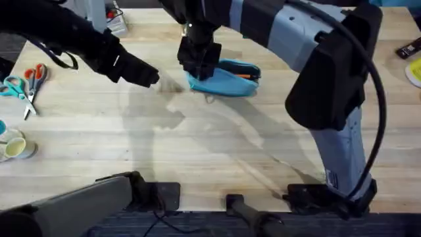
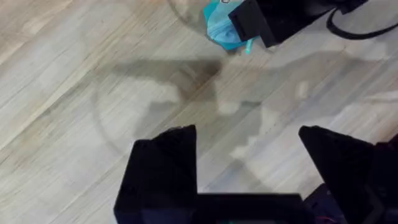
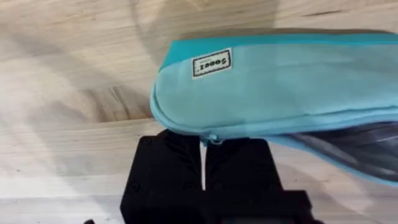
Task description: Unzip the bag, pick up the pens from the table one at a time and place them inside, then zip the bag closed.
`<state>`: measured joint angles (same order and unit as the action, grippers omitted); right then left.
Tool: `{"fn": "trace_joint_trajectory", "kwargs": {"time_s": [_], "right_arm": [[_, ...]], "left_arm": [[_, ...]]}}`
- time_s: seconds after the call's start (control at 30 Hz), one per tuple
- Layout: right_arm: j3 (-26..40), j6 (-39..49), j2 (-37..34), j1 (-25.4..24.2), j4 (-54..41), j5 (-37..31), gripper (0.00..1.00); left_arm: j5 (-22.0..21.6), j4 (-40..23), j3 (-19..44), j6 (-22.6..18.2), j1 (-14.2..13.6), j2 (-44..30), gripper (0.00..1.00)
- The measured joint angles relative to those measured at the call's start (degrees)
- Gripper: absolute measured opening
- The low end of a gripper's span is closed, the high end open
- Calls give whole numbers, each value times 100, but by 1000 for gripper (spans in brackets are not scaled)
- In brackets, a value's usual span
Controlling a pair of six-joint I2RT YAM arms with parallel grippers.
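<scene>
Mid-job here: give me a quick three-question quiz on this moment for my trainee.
1. True or false: the left gripper is open over bare table.
2. What is the right gripper shut on?
A. the scissors
B. the end of the bag
C. nothing
3. What orange item shows in the bag's open top?

Key:
1. True.
2. B.
3. A pen.
</scene>
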<state>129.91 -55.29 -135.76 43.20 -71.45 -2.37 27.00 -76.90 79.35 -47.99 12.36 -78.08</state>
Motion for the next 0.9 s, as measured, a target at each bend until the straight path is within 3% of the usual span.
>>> {"fn": "trace_joint_trajectory", "kwargs": {"time_s": [0.47, 0.9], "right_arm": [[15, 264, 7, 9, -188, -155, 34], [526, 737, 17, 17, -718, -409, 34]], "left_arm": [[0, 0, 0, 1, 0, 0, 993], [0, 0, 0, -1, 0, 0, 993]]}}
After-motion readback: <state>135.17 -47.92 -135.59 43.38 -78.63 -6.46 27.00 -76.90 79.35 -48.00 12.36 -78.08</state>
